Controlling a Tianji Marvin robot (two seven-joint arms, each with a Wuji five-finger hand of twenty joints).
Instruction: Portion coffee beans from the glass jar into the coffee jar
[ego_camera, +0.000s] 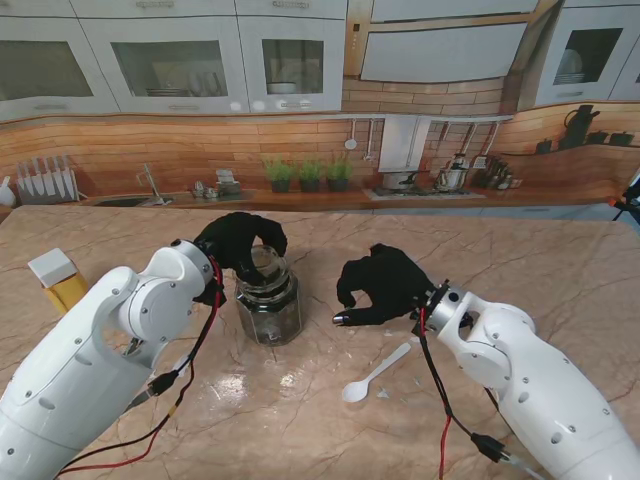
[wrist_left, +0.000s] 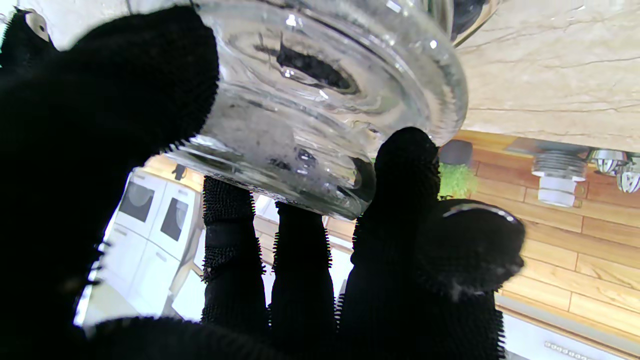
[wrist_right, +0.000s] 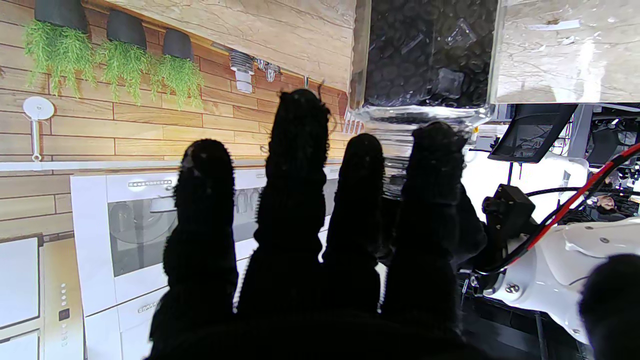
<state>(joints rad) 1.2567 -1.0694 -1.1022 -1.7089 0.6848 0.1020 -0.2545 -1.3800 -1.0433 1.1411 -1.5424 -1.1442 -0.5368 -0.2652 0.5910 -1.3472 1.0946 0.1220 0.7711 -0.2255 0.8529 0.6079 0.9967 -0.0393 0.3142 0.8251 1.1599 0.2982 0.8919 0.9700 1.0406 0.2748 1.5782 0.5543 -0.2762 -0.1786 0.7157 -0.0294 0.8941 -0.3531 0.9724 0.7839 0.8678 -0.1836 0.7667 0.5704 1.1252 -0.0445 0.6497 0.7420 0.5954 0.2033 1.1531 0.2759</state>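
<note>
1. The left hand (ego_camera: 240, 245), in a black glove, reached from the left side over the top of the clear glass jar with dark coffee beans (ego_camera: 268, 308) and gripped its round glass lid (wrist_left: 320, 100) from above.
2. In the left wrist view the gloved fingers (wrist_left: 405, 175) were curled around the rim of the lid, the thumb pressed on one side and the other fingers on the opposite side, so the hand was clamped on it.
3. The jar stood upright on the beige marble table (ego_camera: 500, 250), about in the middle between both arms.
4. The right hand (ego_camera: 385, 285), also black-gloved, hovered just beside the jar on the right, with the palm turned down and not touching it.
5. Its fingers (wrist_right: 295, 165) were curled and partly closed, holding nothing.
6. A white plastic spoon (ego_camera: 375, 375) lay flat on the table, nearer to me than the right hand.
7. A yellow box with a white cap (ego_camera: 58, 280) stood at the far left, well apart from the jar.
</note>
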